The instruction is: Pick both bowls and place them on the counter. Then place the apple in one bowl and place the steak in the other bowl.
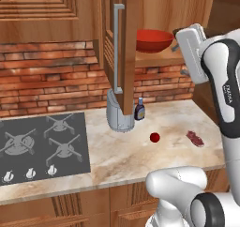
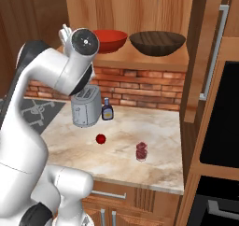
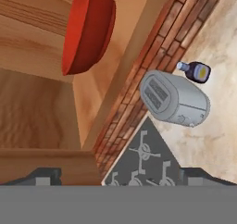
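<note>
The glossy red bowl (image 2: 109, 39) and the dark brown bowl (image 2: 157, 42) stand side by side on the shelf of the open wall cabinet, above the counter (image 2: 140, 127). On that worktop lie the small dark red apple (image 2: 100, 138) and, to its right, the pinkish steak (image 2: 142, 151). My gripper (image 3: 120, 177) is raised to shelf height, a little short of the red bowl (image 3: 88, 28). It is open, with nothing between its fingertips (image 3: 44, 176). In the left base view the red bowl (image 1: 152, 39) sits just left of my hand, and the brown bowl is hidden.
The cabinet door (image 1: 123, 48) hangs open left of the red bowl. A grey toaster (image 1: 119, 113) and a small dark bottle (image 1: 139, 109) stand by the brick wall below it. The dark stovetop (image 1: 42, 146) is at the counter's left. A tall cabinet (image 2: 210, 103) bounds the right.
</note>
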{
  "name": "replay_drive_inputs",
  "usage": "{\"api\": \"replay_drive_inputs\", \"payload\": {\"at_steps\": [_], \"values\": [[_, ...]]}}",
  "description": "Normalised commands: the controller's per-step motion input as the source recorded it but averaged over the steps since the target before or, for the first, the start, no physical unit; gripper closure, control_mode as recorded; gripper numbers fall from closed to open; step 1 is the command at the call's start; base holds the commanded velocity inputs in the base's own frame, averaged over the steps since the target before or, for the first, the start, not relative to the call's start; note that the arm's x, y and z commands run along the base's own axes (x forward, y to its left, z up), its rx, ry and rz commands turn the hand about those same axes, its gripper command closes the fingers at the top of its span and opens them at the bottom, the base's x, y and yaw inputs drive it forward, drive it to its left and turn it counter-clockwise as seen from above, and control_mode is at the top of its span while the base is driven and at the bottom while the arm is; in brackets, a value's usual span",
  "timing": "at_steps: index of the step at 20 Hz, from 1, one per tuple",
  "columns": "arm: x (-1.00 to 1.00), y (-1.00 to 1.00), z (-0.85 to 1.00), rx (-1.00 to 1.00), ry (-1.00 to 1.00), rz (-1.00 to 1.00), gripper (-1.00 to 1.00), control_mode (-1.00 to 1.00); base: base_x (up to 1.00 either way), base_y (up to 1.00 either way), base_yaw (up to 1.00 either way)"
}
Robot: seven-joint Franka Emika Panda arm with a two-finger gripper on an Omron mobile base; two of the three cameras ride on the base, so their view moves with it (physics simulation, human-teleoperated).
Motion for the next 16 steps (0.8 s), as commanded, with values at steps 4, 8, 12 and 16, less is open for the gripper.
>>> {"api": "replay_drive_inputs", "payload": {"at_steps": [4, 8, 12, 16], "values": [[0.10, 0.00, 0.25, 0.12, 0.00, 0.00, -1.00, -1.00, 0.00, 0.00, 0.00], [0.33, 0.00, 0.09, 0.09, 0.01, 0.00, -1.00, -1.00, 0.00, 0.00, 0.00], [0.48, -0.04, 0.00, 0.00, 0.07, -0.02, -1.00, -1.00, 0.00, 0.00, 0.00], [0.54, -0.05, -0.01, 0.01, 0.09, -0.01, -1.00, -1.00, 0.00, 0.00, 0.00]]}}
